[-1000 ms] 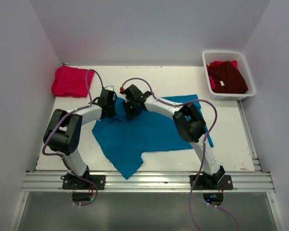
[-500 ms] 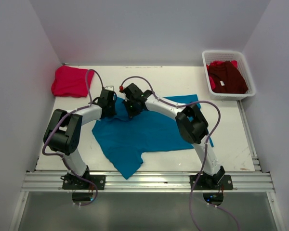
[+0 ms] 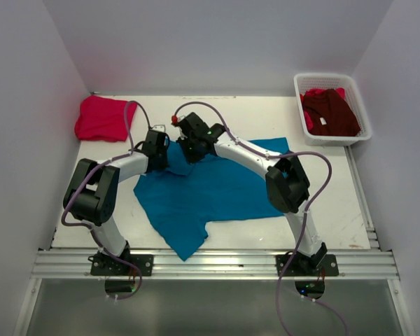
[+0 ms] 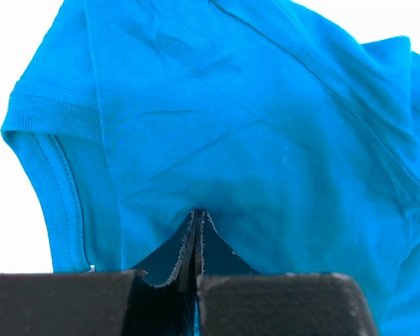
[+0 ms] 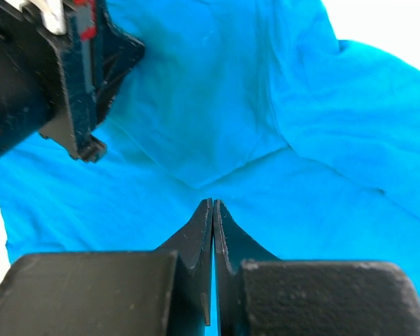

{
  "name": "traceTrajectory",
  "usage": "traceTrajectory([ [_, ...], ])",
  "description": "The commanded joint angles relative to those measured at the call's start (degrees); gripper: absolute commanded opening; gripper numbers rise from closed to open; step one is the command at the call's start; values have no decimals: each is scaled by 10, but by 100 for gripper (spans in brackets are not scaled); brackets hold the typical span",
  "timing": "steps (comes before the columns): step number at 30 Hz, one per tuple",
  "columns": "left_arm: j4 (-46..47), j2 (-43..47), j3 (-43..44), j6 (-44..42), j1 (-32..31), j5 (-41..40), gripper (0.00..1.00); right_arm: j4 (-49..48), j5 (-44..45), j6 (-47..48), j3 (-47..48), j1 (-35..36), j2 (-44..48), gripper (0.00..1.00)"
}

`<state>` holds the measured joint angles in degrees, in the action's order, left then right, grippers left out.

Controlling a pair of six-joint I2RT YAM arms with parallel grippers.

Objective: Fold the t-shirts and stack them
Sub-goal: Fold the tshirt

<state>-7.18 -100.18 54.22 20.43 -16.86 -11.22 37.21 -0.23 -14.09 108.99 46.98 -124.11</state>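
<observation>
Top external: teal-blue t-shirt lies spread and rumpled across the middle of the counter, one corner reaching toward the near edge. Left arm and right arm meet side by side over its far left part, and the wrists hide the grip from up here. Pinkish-red t-shirt sits as a compact bundle at far left. Maroon t-shirt is bunched in the white basket at far right.

Left wrist cam shows what top doesn't: my left jaws are closed, pinching a ridge of teal cloth, with the sleeve hem off to the left.

Right wrist cam: my right jaws are closed but empty above the same shirt, creases running beyond the tips, left arm's black housing close at upper left.
</observation>
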Motion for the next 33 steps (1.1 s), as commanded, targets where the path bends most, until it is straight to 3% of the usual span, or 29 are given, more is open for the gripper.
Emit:
traceTrajectory([
  [1,-8,-16,-10,2,5,-6,0,34,17,14,25,9,31,0],
  [3,-8,-16,-9,2,5,-6,0,35,15,13,11,14,32,19],
  [6,-9,-18,-8,2,5,-5,0,16,4,5,-21,25,33,33],
  [13,-12,-12,-9,3,5,-6,0,-5,4,-9,-33,39,8,35],
  [33,-11,-6,-10,2,5,-5,0,35,39,-7,51,39,-77,34],
])
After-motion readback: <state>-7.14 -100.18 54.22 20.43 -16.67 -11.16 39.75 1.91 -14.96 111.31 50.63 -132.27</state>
